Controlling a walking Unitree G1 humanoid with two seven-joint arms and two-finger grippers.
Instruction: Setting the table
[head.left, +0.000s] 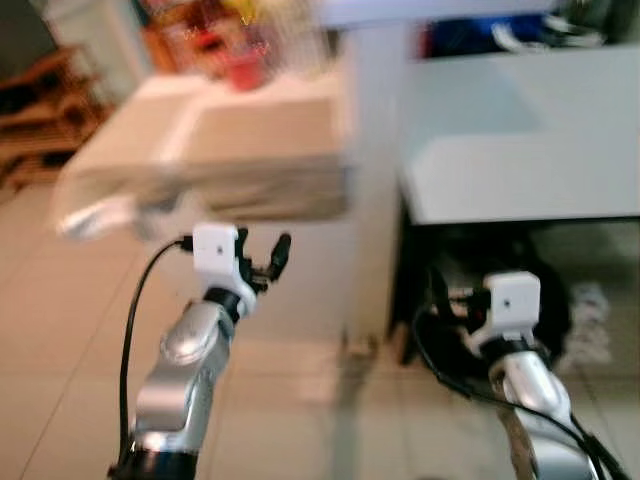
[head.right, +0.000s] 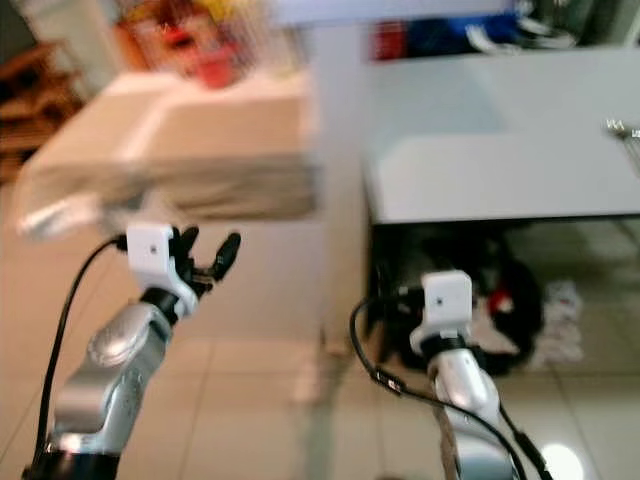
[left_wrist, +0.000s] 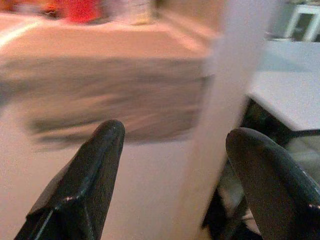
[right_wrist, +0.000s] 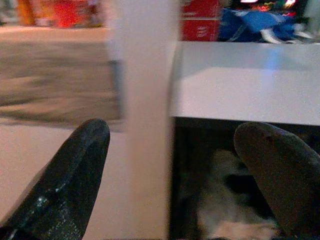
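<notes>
Progress appears slight: nothing is carried, and only some metal cutlery can be made out on the pale grey flat-topped desk (head.left: 520, 150) ahead, so the setting seems mostly left to do. The left hand (left_wrist: 170, 175) and right hand (right_wrist: 170, 175) are both held spread and empty, the left facing a blurred beige counter (head.left: 240, 140), the right facing the desk. No writing can be read, blur being heavy
</notes>
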